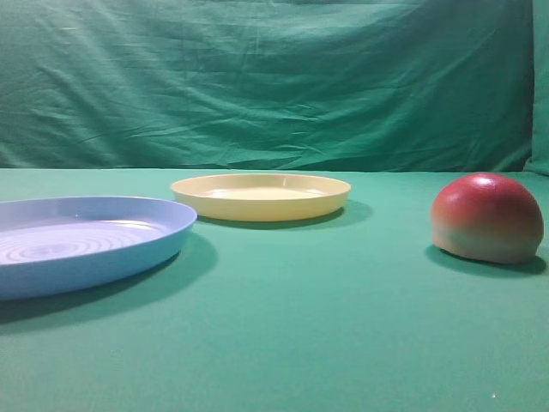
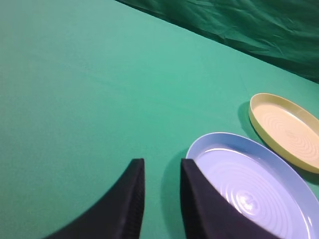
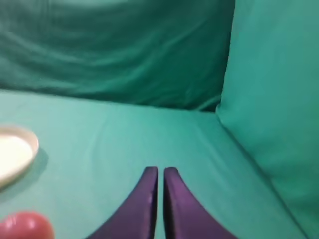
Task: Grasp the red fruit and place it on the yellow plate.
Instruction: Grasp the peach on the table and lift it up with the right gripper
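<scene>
Exterior high view: green cloth table [image 1: 283, 343] and creased green backdrop [image 1: 274, 77]; red fruit [image 1: 486, 218] sits at 3 o'clock, well apart from yellow plate [image 1: 261, 196] at 12. Blue plate [image 1: 81, 240] lies at 9. Right gripper [image 3: 160, 171] is closed, empty; left gripper [image 2: 162, 164] slightly parted, empty.

Readable text: none on anything in view.
Red fruit [image 1: 486, 217]: plain skin, no sticker or mark.
Yellow plate [image 1: 261, 196]: bare plastic, no brand or number.
Blue plate [image 1: 81, 241]: only moulded concentric rings, no lettering.
Green cloth [image 1: 274, 343]: unprinted, no label or sign.
Gripper fingers [image 2: 132, 199]: dark and plain, no markings that can be read.
</scene>
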